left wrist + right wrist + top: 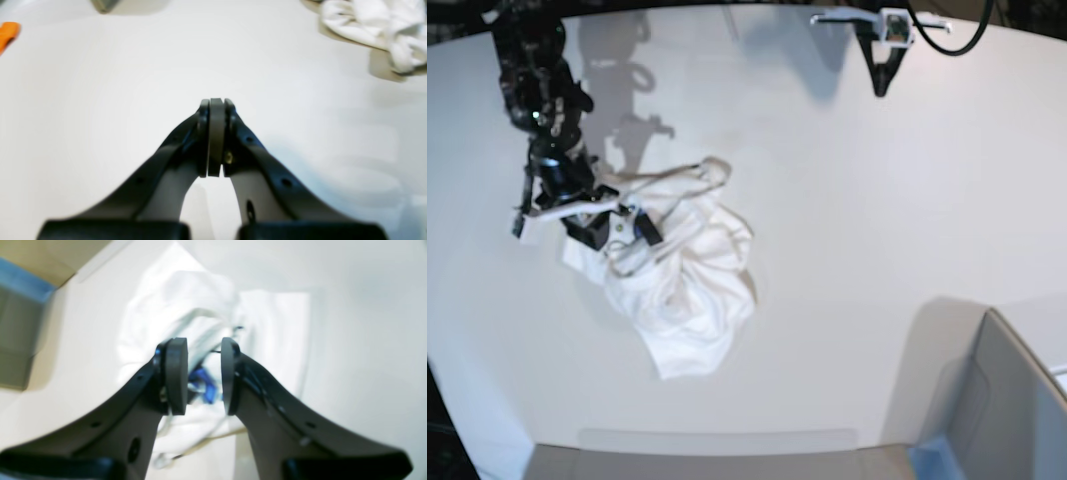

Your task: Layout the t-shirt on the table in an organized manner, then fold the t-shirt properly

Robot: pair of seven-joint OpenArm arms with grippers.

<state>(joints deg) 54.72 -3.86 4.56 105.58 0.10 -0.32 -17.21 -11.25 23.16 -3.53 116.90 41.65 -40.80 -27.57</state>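
Note:
The white t-shirt (682,275) lies crumpled in a heap on the table (857,220), left of centre in the base view. My right gripper (632,228) hovers over the heap's upper left part. In the right wrist view this gripper (201,343) is open, its pads apart, with nothing between them. Bunched cloth (186,303) and a patch of blue print (203,386) lie beneath the gap. My left gripper (216,101) is shut with the pads pressed together and empty, over bare table (100,100). It sits at the far right (880,88), away from the shirt (377,26).
A grey box (1007,410) stands at the near right corner and shows in the right wrist view (16,340). Its corner also appears at the top of the left wrist view (103,5). An orange object (8,33) lies at that view's left edge.

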